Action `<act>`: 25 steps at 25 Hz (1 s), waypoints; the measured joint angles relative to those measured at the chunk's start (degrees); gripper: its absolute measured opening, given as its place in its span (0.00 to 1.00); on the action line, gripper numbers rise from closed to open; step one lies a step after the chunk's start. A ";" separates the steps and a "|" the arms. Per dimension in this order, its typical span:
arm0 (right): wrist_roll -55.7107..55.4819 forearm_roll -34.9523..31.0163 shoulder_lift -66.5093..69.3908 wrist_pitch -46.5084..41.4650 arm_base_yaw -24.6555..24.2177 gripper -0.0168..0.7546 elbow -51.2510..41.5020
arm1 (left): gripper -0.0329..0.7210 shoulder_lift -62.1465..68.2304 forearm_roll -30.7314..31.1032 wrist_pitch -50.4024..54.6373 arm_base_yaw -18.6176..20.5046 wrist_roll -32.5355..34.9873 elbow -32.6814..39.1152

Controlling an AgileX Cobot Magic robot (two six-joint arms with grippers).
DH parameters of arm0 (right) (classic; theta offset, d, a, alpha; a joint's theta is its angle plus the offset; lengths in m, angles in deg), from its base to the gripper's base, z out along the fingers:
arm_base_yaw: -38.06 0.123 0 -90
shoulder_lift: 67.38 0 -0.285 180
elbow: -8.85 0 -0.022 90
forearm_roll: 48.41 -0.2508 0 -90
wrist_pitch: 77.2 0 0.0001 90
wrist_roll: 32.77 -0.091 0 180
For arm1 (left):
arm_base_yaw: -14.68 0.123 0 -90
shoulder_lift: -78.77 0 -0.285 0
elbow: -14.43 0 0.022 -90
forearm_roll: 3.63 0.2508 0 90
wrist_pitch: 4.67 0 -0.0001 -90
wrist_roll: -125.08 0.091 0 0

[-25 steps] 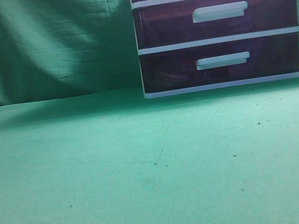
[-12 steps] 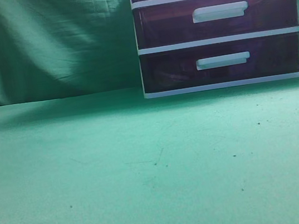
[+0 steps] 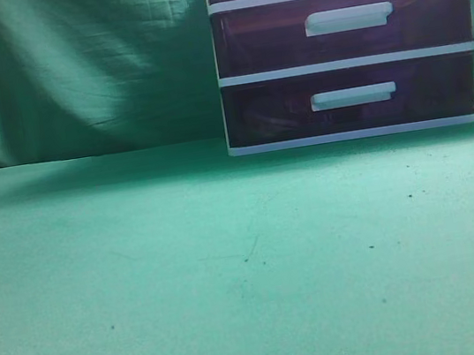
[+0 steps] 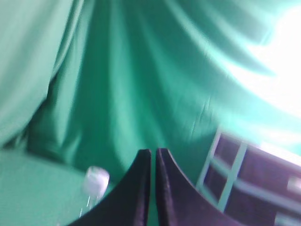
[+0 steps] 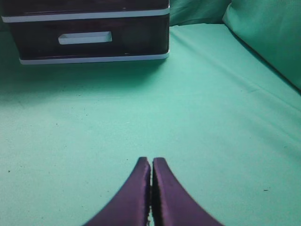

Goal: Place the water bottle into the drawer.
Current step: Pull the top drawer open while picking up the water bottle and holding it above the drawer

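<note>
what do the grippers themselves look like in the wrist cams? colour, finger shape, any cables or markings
Left gripper: two dark, near-black fingers, broad at the base and curving in to slim pointed tips; the picture is blurred. Right gripper: same tapered curved shape, dark with a purplish tint, smooth and matte. No cables, labels or markings show on either. Only the fingers are in frame, and the exterior view shows neither arm.

Matt green cloth backdrop [image 3: 69, 69]; glossy dark translucent plastic drawer unit [image 3: 347, 45], smooth white plastic handles [image 3: 353, 96]; clear plastic bottle [image 4: 94, 186]

light: dim, green-tinted | left wrist: blurred — glare upper right | exterior, right wrist: soft
</note>
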 joint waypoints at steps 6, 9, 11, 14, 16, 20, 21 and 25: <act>0.00 0.00 0.00 0.00 0.00 0.02 0.00 | 0.04 0.00 1.51 -7.32 0.00 1.30 -0.12; 0.00 0.00 0.00 0.00 0.00 0.02 0.00 | 0.04 0.33 9.73 5.23 0.00 -4.97 -3.37; 0.00 0.00 0.00 0.00 0.00 0.02 0.00 | 0.04 2.41 13.90 12.23 0.00 -9.79 -6.85; 0.00 0.00 0.00 0.00 0.00 0.02 0.00 | 0.04 8.08 16.00 18.90 0.00 -11.57 -10.67; 0.00 0.00 0.00 0.00 0.00 0.02 0.00 | 0.04 12.92 17.03 20.96 0.00 -11.41 -11.52; 0.00 0.00 0.00 0.00 0.00 0.02 0.00 | 0.04 20.99 18.74 19.68 0.00 -9.93 -11.52; 0.00 0.00 0.00 0.00 0.00 0.02 0.00 | 0.04 22.16 18.97 17.90 0.00 -9.81 -11.52; 0.00 0.00 0.00 0.00 0.00 0.02 0.00 | 0.04 25.52 19.49 13.33 0.00 -9.92 -11.65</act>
